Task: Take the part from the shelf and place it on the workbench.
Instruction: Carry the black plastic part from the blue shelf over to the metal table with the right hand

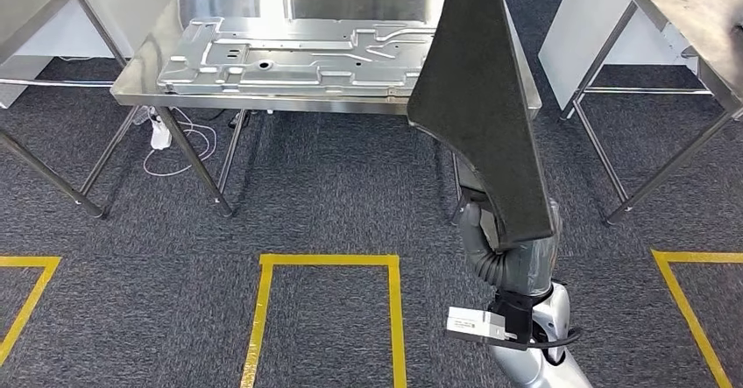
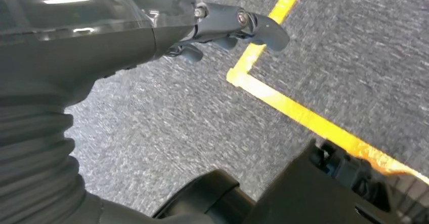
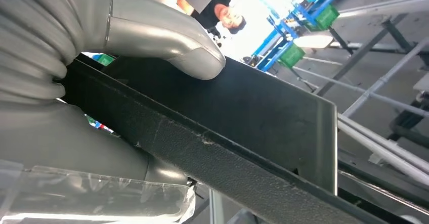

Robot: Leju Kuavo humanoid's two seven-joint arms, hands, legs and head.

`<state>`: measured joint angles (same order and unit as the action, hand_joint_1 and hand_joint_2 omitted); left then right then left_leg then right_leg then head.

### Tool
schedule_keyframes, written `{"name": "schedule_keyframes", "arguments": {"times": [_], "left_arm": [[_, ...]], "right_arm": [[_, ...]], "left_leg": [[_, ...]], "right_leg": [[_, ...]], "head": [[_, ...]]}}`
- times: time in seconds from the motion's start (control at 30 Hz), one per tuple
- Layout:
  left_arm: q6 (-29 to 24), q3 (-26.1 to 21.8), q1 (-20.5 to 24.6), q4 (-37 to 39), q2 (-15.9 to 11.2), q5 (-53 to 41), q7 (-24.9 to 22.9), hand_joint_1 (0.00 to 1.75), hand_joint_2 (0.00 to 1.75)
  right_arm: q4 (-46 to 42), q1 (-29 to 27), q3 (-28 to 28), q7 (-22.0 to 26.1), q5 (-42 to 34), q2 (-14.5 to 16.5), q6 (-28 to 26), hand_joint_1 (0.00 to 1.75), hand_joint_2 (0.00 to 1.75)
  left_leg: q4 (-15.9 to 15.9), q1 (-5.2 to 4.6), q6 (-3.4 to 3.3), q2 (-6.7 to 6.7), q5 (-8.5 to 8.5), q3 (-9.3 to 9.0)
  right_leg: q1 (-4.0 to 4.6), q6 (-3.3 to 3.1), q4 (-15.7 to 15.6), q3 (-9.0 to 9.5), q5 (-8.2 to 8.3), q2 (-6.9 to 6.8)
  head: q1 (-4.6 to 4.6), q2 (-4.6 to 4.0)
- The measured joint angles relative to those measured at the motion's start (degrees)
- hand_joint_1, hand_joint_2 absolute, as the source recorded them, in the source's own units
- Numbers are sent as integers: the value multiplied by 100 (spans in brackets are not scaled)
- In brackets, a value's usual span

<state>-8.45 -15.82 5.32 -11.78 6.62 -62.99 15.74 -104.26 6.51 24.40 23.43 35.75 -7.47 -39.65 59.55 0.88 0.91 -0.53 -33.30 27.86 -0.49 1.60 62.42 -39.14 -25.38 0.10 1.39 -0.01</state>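
A long black textured part (image 1: 480, 99) stands up in front of me, rising from my right hand (image 1: 491, 239) over the near right corner of the steel workbench (image 1: 145, 64). The right wrist view shows my thumb (image 3: 172, 42) pressed on the part's flat face (image 3: 243, 118), the hand gripping its edge. My left hand (image 2: 222, 29) hangs over the grey carpet, its dark fingers extended and holding nothing.
A stamped metal panel (image 1: 298, 55) lies on the workbench. Other steel tables stand at the far left (image 1: 35, 3) and far right (image 1: 701, 29). Yellow tape lines (image 1: 329, 261) mark the carpet. A cable and power strip (image 1: 162, 134) lie under the bench. A person (image 3: 222, 11) stands behind.
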Motion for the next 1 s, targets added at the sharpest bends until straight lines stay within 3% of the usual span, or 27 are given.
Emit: {"name": "schedule_keyframes", "arguments": {"times": [0.1, 0.17, 0.23, 0.3, 0.33, 0.37, 0.4, 0.47, 0.53, 0.63, 0.7, 0.83, 0.87, 0.9, 0.97, 1.0], "left_arm": [[1, 0, -6, 1, -3, 0, 1, 0, 175], [2, 0, 0, -3, -5, 0, 0, 0, 175], [-4, -2, 24, -7, -6, 7, 12, 0, 175], [-12, -4, 75, -9, -7, 18, 28, 0, 175], [-14, -6, 98, -9, -8, 22, 32, 0, 175], [-14, -7, 108, -9, -8, 24, 34, 0, 175], [-14, -8, 107, -9, -9, 26, 36, 0, 175], [-17, -9, 77, -8, -20, 37, 46, 0, 175], [-25, -11, 47, -4, -34, 59, 74, 0, 175], [-34, -15, 26, -4, -49, 78, 120, 0, 175], [-27, -15, 17, -5, -54, 79, 134, 0, 175], [-9, -15, 4, -5, -54, 83, 164, 0, 175], [-10, -15, -2, -5, -54, 87, 172, 0, 175], [-10, -15, -9, -5, -54, 90, 178, 0, 175], [-10, -15, -29, -4, -55, 94, 184, 0, 175], [-9, -16, -39, -3, -68, 96, 187, 0, 175]], "right_arm": [[-1, -11, -3, -8, 10, 10, 0, 168, 175], [-11, -7, -5, -10, 17, 28, 0, 168, 175], [-18, -3, -4, -7, 26, 49, 0, 168, 175], [-17, -7, -3, -8, 40, 57, 0, 168, 175], [-17, -12, -3, -9, 52, 61, 1, 168, 175], [-17, -15, -3, -10, 65, 66, 1, 168, 175], [-17, -18, -3, -9, 81, 75, 1, 168, 175], [-17, -24, -3, -8, 122, 102, 1, 168, 175], [-17, -34, -2, -9, 168, 129, 2, 168, 175], [-19, -66, 8, -19, 253, 170, 1, 168, 175], [-20, -61, 21, -24, 320, 208, 0, 168, 175], [-17, -57, 69, -43, 433, 267, 0, 168, 175], [-16, -66, 75, -51, 459, 276, 0, 168, 175], [-16, -72, 80, -57, 484, 286, 0, 168, 175], [-15, -89, 83, -65, 527, 299, 0, 168, 175], [-14, -103, 81, -66, 540, 304, 0, 168, 175]], "left_leg": [[-5, -21, 106, 13, -56, -82], [283, -29, 144, 19, -17, 4], [925, -31, 163, 20, -108, 369], [1526, -45, 162, 20, -389, 811], [1657, -55, 157, 21, -464, 954], [1594, -67, 144, 21, -405, 1002], [1358, -80, 126, 21, -209, 971], [665, -117, 66, 28, 352, 830], [227, -159, -1, 50, 559, 761], [105, -159, -97, 62, 552, 693], [51, -116, -142, 57, 534, 591], [21, -57, -165, 48, 448, 501], [21, -42, -153, 39, 411, 462], [21, -24, -131, 29, 366, 405], [19, 11, -64, 17, 256, 265], [24, 21, -22, 13, 204, 208]], "right_leg": [[23, -113, -89, 84, -46, -2], [0, -191, -117, 196, -101, 13], [-13, -254, -141, 310, -175, 14], [-3, -285, -144, 400, -259, 15], [5, -291, -144, 457, -306, 20], [12, -291, -144, 523, -354, 28], [18, -285, -144, 595, -401, 36], [24, -264, -153, 720, -491, 42], [28, -227, -172, 773, -548, 36], [35, -152, -127, 819, -571, 24], [34, -107, 114, 731, -654, 23], [-11, -43, 1256, -76, -1056, 22], [-26, -26, 1310, -197, -1015, 22], [-41, -7, 1173, -221, -860, 21], [-73, 37, 492, -62, -316, 11], [-74, 48, 175, 1, -152, 0]], "head": [[-28, 1], [-73, 1], [-155, 1], [-225, 1], [-246, 1], [-267, 1], [-288, 1], [-324, 1], [-340, 1], [-348, 1], [-318, 1], [-193, 1], [-158, 1], [-125, 1], [-66, 1], [-42, 1]]}}
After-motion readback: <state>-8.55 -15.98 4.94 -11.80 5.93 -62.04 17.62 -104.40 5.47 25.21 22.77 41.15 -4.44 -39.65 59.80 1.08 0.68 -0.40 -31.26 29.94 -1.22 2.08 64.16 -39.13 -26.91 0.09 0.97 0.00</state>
